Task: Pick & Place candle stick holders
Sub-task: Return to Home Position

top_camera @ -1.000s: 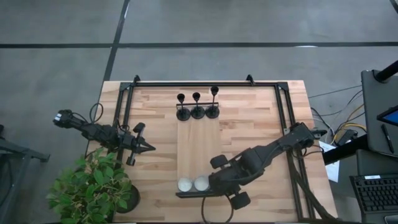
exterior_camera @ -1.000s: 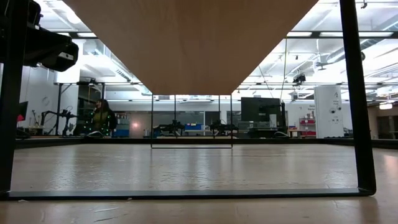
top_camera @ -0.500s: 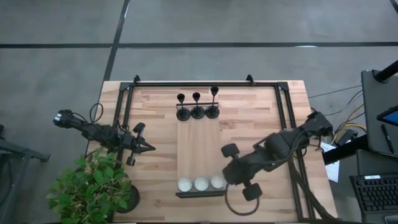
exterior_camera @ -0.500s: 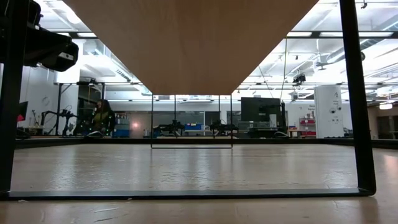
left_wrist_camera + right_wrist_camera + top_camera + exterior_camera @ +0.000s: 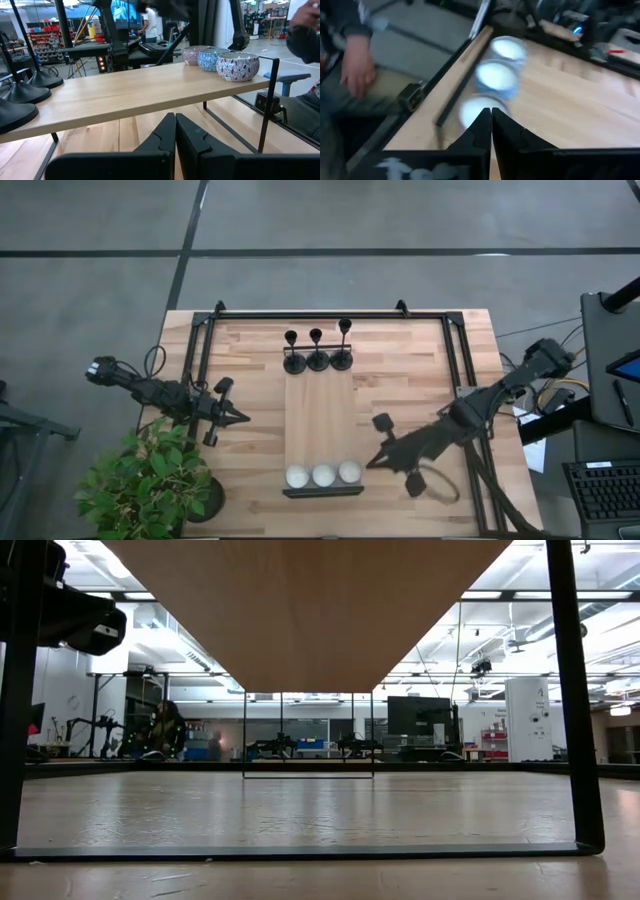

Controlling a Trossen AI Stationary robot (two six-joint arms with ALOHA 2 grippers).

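Note:
Three black candle stick holders (image 5: 317, 352) stand upright on their round bases in a row at the far end of a raised wooden board (image 5: 320, 420). Their bases also show in the left wrist view (image 5: 20, 92). Three white tealights (image 5: 323, 475) sit in a row at the board's near end. My right gripper (image 5: 369, 464) is shut and empty, just right of the tealights (image 5: 494, 77), its fingertips (image 5: 491, 120) pointing at them. My left gripper (image 5: 242, 418) is shut and empty, left of the board, and its wrist view shows the closed fingers (image 5: 175, 127).
A black metal frame (image 5: 330, 314) runs around the table's far, left and right sides. A potted plant (image 5: 150, 480) stands at the near left corner. A person's hand (image 5: 357, 70) shows beyond the table's near edge. Bare wood lies either side of the board.
My right gripper has drawn back from the board's near end toward the table's right edge, and its arm has swung out to the right. A third tealight, hidden under the gripper a second ago, now shows beside the other two.

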